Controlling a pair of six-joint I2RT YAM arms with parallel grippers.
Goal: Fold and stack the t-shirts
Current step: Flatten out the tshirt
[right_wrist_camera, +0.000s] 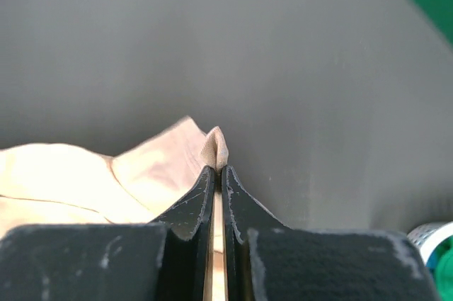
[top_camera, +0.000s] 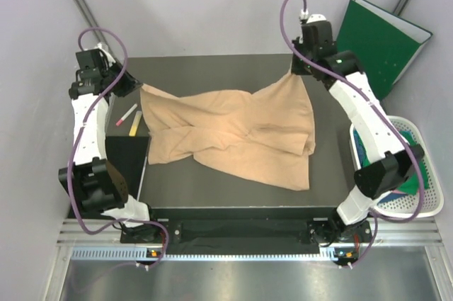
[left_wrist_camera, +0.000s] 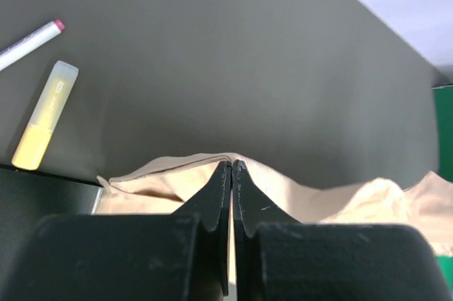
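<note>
A large pale peach-beige t-shirt (top_camera: 233, 138) lies crumpled across the dark table, stretched between both arms. My left gripper (top_camera: 136, 86) is shut on its far left corner and holds it lifted; in the left wrist view the cloth (left_wrist_camera: 163, 180) bunches round the closed gripper (left_wrist_camera: 231, 164). My right gripper (top_camera: 299, 71) is shut on the far right corner, lifted too; in the right wrist view a fold of cloth (right_wrist_camera: 216, 146) pokes out above the closed gripper (right_wrist_camera: 219, 168). Other shirts, green and blue, lie in the white basket (top_camera: 425, 173).
A pink-tipped pen (top_camera: 127, 114) and a yellow highlighter (top_camera: 136, 125) lie at the table's left edge; both show in the left wrist view, pen (left_wrist_camera: 32, 42) and highlighter (left_wrist_camera: 44, 115). A stiff dark green folder (top_camera: 379, 42) leans at the back right.
</note>
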